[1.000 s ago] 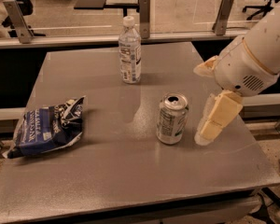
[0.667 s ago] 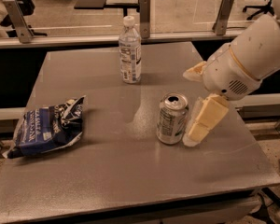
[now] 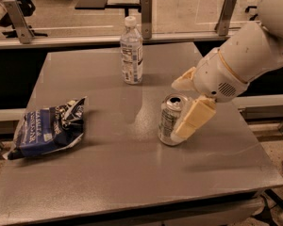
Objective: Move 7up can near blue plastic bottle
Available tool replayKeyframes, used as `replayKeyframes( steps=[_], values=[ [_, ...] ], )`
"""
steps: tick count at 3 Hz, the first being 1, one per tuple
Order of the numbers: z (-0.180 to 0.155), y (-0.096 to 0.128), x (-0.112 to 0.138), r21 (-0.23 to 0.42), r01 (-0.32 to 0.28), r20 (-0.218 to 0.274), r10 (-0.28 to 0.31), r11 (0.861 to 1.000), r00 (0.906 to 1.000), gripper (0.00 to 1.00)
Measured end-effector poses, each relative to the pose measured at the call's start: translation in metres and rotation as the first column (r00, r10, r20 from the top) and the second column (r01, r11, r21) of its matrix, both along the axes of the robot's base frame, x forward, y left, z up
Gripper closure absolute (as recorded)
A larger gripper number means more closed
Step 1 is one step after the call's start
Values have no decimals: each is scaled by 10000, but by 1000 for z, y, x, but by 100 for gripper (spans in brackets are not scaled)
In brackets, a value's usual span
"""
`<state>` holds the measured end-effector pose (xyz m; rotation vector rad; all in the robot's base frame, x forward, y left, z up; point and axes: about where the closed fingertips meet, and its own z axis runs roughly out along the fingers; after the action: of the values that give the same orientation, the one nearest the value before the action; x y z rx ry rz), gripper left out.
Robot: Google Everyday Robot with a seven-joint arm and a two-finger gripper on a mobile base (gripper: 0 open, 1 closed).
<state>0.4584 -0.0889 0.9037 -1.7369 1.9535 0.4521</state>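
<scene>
While my arm reaches in over the right edge of the grey square counter (image 3: 108, 173), my cream-coloured two-finger gripper (image 3: 178, 109) sits right at the small silver aluminium 7up can with the white-and-green label (image 3: 167, 121). My fingers are spread apart, with the can between them. The nearer finger (image 3: 195, 119) slants down across the can's right front side, its tip well above the counter top. The farther finger (image 3: 184, 82) shows behind the can's rim, on the side toward the far edge. Whether either pad actually presses on the metal, I cannot tell.

The can stands upright, pull-tab top showing, a little right of the counter's middle and closer to the right edge than to the left. The tall clear plastic bottle with the white screw cap and white-and-blue label (image 3: 131, 51) stands upright near the middle of the far edge. It is apart from the can, with bare counter between them. A crinkly blue snack bag (image 3: 49, 128) lies flat by the left edge, toward the near left corner, well apart from both the can and the bottle.
</scene>
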Motion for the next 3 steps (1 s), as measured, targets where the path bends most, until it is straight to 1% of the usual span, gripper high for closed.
replayKeyframes(
  steps=[1,2,3],
  values=[
    [1,5,4,71,-124,-128,125,9999,9998,51],
    [5,6,10,65,-114,-157,115,9999,9998,74],
    [16,10,33,106,51,-163,-49,9999,9999,96]
  ],
)
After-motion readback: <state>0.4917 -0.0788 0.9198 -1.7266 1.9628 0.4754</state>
